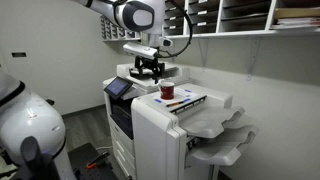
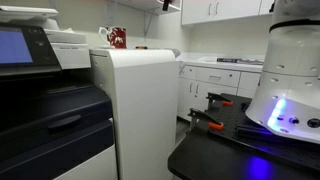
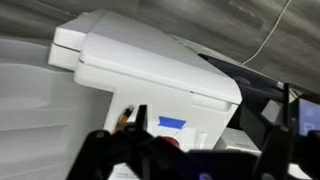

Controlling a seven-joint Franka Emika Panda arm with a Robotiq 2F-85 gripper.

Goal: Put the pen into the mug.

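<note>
The small dark red mug (image 1: 167, 92) stands on top of the large white printer (image 1: 160, 130). It also shows in an exterior view (image 2: 117, 38) and low in the wrist view (image 3: 175, 143), partly hidden behind my gripper. My gripper (image 1: 148, 68) hangs above the printer's scanner lid, to the side of the mug and apart from it. In the wrist view its dark fingers (image 3: 215, 100) stand wide apart with nothing between them. A thin orange and black thing (image 3: 124, 117), possibly the pen, shows just outside one finger; I cannot tell what it rests on.
A strip of blue tape (image 3: 172, 122) is stuck on the printer top near the mug. Flat papers (image 1: 187, 100) lie beside the mug. Wall shelves (image 1: 240, 15) hang above. The white base of my arm stands on a dark bench.
</note>
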